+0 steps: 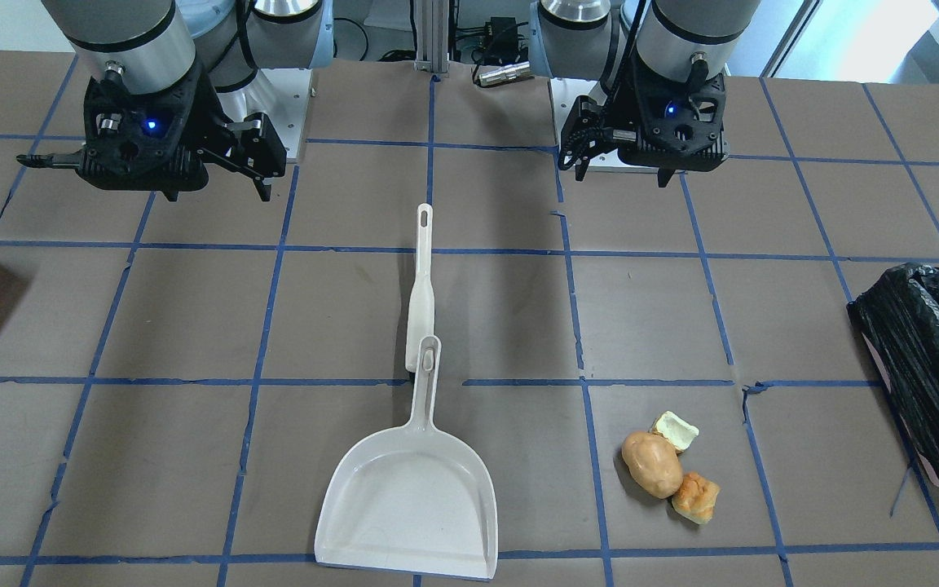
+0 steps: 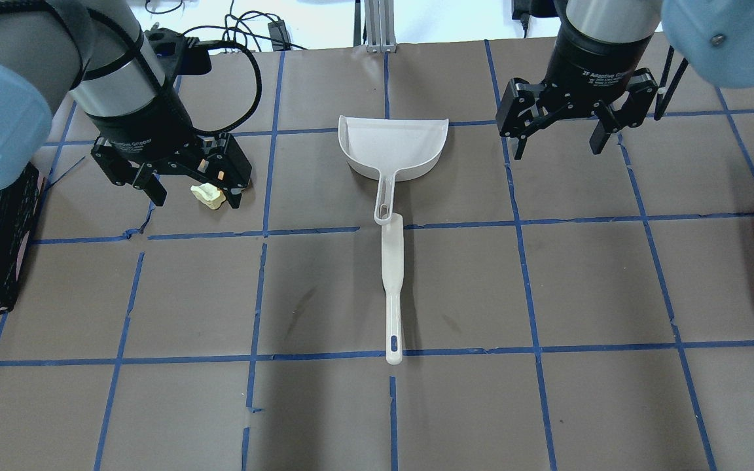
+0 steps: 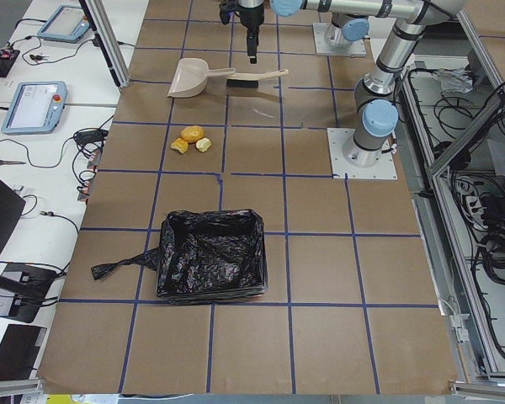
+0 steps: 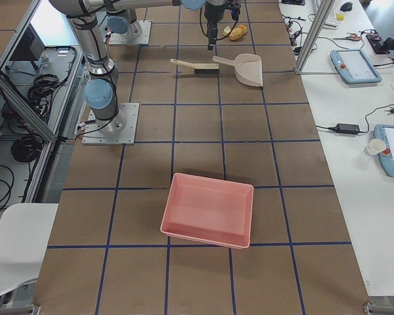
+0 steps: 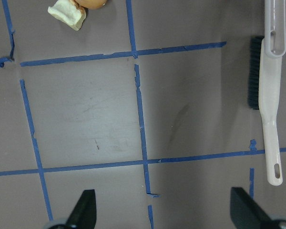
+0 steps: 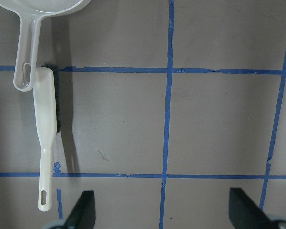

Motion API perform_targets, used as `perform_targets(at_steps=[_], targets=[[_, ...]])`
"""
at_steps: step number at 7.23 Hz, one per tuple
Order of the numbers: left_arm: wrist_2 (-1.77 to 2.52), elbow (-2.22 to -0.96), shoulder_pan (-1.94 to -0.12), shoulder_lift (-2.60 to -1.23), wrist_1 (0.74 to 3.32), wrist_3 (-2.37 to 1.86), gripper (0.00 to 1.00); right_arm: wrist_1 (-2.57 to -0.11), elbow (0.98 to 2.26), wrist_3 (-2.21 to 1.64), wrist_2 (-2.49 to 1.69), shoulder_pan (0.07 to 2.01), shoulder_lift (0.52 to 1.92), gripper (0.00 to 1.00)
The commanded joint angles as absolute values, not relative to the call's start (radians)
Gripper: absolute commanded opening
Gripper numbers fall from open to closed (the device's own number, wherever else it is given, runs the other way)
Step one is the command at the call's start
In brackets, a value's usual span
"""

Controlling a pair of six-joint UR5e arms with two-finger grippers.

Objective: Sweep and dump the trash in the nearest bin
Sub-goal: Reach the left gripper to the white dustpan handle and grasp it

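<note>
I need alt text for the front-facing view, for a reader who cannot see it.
A white dustpan and brush lie untouched mid-table. Three trash pieces sit between the dustpan and the black-bagged bin. The left gripper and right gripper hover open near the robot.

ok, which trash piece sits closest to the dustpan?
The tan potato-shaped lump; the pale scrap and orange bread chunk lie beyond it, away from the dustpan.
</note>
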State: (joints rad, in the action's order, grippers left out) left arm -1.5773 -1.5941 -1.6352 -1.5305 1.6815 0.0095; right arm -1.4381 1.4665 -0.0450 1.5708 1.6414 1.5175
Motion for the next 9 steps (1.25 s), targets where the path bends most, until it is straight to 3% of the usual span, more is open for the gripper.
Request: perform_targets(at_steps=[1, 3, 9], targets=[[-1.578, -1.597, -1.635, -1.532, 1.681, 0.011, 1.00, -1.439, 1.466, -0.046, 1.572, 1.641, 1.517, 1.00], [-1.577, -1.597, -1.632, -1.549, 1.680, 0.012, 1.00, -1.436, 1.468, -0.044, 1.577, 1.641, 1.522, 1.00], [-1.560, -1.522, -1.711, -1.807, 1.433, -0.023, 1.00, -1.456, 1.555, -0.097, 1.604, 1.720, 1.546, 1.00]])
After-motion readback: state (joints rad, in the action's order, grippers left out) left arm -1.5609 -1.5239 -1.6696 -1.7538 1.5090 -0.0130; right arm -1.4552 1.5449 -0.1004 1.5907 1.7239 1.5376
